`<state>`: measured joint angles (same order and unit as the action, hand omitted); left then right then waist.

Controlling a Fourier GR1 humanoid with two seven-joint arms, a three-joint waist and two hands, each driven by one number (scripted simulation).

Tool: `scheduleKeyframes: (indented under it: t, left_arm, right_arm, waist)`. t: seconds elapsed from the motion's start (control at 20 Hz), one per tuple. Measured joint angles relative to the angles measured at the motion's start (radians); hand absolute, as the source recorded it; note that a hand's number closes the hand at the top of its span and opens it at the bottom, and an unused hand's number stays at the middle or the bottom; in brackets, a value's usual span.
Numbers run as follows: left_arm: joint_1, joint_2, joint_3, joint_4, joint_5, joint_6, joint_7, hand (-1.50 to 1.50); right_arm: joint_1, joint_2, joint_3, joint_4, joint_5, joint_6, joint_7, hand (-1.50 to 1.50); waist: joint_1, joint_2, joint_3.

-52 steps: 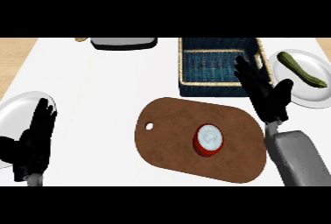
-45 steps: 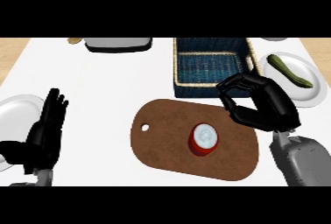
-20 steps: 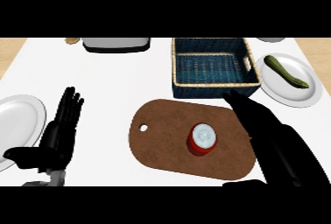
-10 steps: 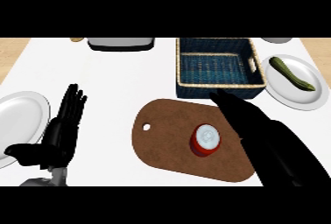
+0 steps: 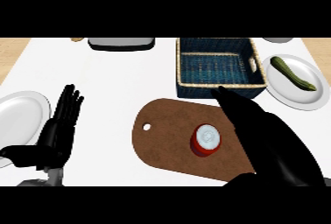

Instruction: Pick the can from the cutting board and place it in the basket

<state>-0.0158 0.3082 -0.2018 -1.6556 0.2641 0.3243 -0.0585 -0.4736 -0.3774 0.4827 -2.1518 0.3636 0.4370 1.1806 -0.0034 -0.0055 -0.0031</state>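
Head view only: the right hand (image 5: pixel 268 135) hangs over the cutting board (image 5: pixel 171 131), fingers straight, holding nothing. The can (image 5: pixel 207 140) stands upright just left of its palm, though I can't tell if they're touching from this steep angle. To do this well, I'd curl fingers round the can before lifting. The basket (image 5: pixel 220 87) sits just past the fingertips, with a cucumber plate (image 5: pixel 291 94) to the hand's right, so lift straight forward. The left hand (image 5: pixel 58 131) rests open beside a white plate (image 5: pixel 19 116).

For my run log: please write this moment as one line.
right hand: open, beside can | can: upright on cutting board | basket: empty
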Motion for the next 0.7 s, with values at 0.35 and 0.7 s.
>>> scheduleKeyframes:
  t: [0.35, 0.7]
  left_arm:
    - [-0.002, -0.021, -0.013, -0.027, -0.022, 0.006, 0.026, 0.00]
    - [-0.007, -0.033, 0.007, -0.019, -0.034, -0.004, 0.036, 0.00]
  right_arm:
    - [0.033, 0.060, 0.048, 0.039, 0.066, -0.003, -0.014, -1.50]
    - [0.098, 0.109, 0.097, 0.051, 0.177, -0.008, -0.051, -1.50]
  waist:
    - [0.002, 0.002, 0.002]
    - [0.002, 0.003, 0.002]
